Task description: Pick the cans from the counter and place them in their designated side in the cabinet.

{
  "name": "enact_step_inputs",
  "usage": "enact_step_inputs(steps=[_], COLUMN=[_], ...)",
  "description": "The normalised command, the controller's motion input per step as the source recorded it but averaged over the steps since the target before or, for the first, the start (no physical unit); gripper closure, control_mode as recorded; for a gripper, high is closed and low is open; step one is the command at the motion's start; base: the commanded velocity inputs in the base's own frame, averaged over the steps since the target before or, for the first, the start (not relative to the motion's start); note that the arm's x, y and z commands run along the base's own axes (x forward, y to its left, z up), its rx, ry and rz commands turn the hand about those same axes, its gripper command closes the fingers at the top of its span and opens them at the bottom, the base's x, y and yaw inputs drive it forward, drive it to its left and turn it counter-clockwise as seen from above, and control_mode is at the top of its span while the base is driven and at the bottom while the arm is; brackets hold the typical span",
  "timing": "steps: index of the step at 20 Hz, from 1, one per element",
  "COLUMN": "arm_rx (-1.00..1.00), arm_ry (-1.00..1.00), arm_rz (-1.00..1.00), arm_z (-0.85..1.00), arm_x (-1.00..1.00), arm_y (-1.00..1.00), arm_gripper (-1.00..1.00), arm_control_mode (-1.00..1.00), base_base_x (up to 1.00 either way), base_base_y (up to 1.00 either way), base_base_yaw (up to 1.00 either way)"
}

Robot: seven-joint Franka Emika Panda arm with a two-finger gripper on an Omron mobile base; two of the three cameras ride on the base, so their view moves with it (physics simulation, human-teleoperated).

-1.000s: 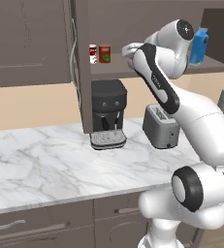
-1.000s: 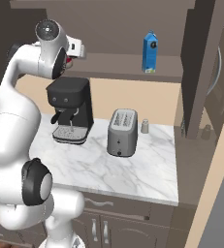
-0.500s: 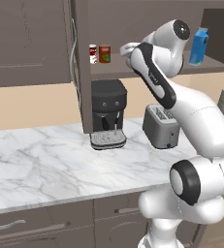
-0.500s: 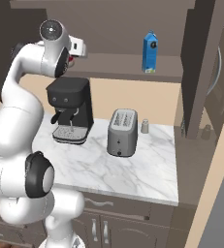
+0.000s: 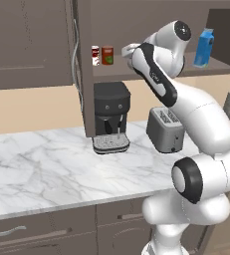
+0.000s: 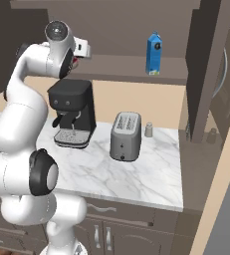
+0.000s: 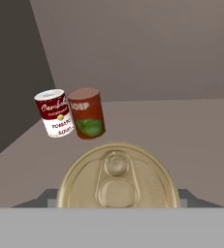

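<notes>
My gripper (image 7: 115, 197) is shut on a can (image 7: 116, 180); I see its round gold lid with a pull tab from above, just over the cabinet shelf (image 7: 186, 131). Further in on that shelf stand a dark red-brown can with a green patch (image 7: 87, 113) and, touching its left side, a red-over-white can (image 7: 55, 113). From the left base view my hand (image 5: 129, 49) reaches in to the right of those two cans (image 5: 101, 55). The right base view shows a red sliver of the held can (image 6: 75, 61) under the hand. The marble counter (image 5: 47, 164) lies below.
A blue carton (image 5: 203, 47) stands at the shelf's right end. On the counter are a black coffee machine (image 5: 111, 112), a grey toaster (image 5: 165, 129) and a small shaker (image 6: 149, 129). The cabinet's open door with its metal handle (image 5: 76, 55) hangs left of the shelved cans.
The hand with its can has crept a little further along the shelf toward the two standing cans. Nothing else has moved.
</notes>
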Motion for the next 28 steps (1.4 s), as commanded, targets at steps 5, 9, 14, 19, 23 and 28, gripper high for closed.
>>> enact_step_inputs(steps=[5,9,14,19,23,28], arm_rx=[0.0,0.0,0.0,0.0,0.0,0.0], arm_ry=[0.0,0.01,0.03,0.02,0.02,0.01], arm_rz=[0.01,0.0,0.0,0.0,0.0,0.0], arm_z=[-0.03,-0.04,-0.07,-0.06,-0.04,-0.03], arm_x=[0.24,0.25,0.24,0.25,0.27,0.29], arm_y=[0.0,0.0,0.0,0.0,0.02,0.04], arm_gripper=[1.0,1.0,1.0,1.0,1.0,1.0], arm_control_mode=[-1.0,-1.0,-1.0,-1.0,-1.0,-1.0], base_base_x=[0.0,0.0,0.0,0.0,0.0,0.0], base_base_y=[0.0,0.0,0.0,0.0,0.0,0.0], base_base_yaw=[0.0,0.0,0.0,0.0,0.0,0.0])
